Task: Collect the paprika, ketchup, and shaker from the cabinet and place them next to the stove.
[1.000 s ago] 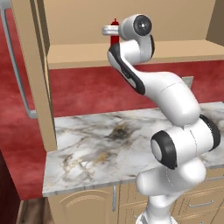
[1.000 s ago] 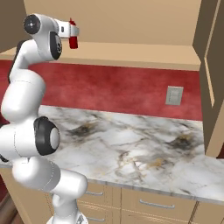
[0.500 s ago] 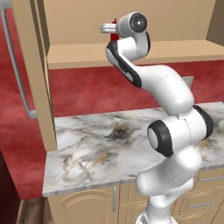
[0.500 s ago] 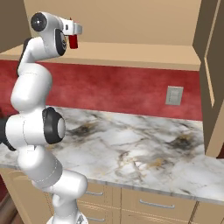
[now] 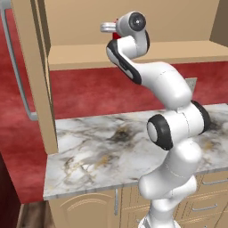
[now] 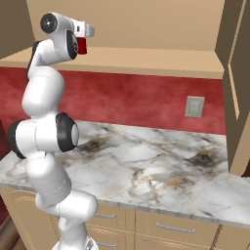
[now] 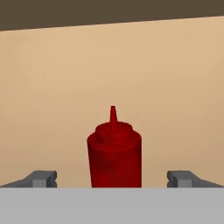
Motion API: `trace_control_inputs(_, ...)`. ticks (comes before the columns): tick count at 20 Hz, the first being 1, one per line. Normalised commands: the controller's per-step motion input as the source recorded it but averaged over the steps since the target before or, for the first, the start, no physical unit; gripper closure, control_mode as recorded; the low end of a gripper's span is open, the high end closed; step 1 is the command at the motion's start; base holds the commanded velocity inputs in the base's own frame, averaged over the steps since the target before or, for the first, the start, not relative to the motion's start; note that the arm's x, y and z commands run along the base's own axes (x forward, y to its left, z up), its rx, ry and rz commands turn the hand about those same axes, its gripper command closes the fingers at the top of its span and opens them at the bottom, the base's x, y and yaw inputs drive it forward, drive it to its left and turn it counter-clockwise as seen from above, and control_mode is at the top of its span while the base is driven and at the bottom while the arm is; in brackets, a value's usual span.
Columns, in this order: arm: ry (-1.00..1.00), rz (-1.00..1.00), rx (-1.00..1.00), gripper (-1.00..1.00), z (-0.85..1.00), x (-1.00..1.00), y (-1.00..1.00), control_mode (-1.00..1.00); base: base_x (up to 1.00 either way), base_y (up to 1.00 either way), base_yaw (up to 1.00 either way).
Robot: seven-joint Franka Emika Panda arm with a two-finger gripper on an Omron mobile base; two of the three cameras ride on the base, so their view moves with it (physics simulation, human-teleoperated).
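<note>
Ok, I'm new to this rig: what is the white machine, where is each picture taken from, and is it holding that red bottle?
The white machine is a jointed robot arm on a base. Two pictures come from cameras behind it, left and right, looking over the marble counter. The third looks out from the hand itself. The arm reaches up into the open tan cabinet. The gripper is open, its fingertips standing wide on either side of the red ketchup, which stands upright on the shelf. Nothing is held yet.
</note>
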Motion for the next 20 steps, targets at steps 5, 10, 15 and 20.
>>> trace_control_inputs(5, 0.0, 0.0, 0.0, -1.0, -0.01, 0.21, 0.0, -1.0, 0.0, 0.0, 0.0)
trace_control_inputs(10, 0.0, 0.0, 0.0, 1.0, -0.06, 0.17, 0.0, -1.0, 0.0, 0.0, 0.0)
trace_control_inputs(15, 0.0, 0.0, 0.0, 1.0, -0.07, 0.11, 0.0, -1.0, 0.0, 0.0, 0.0)
trace_control_inputs(20, 0.0, 0.0, 0.0, 1.0, -0.02, 0.03, 0.0, -1.0, 0.0, 0.0, 0.0)
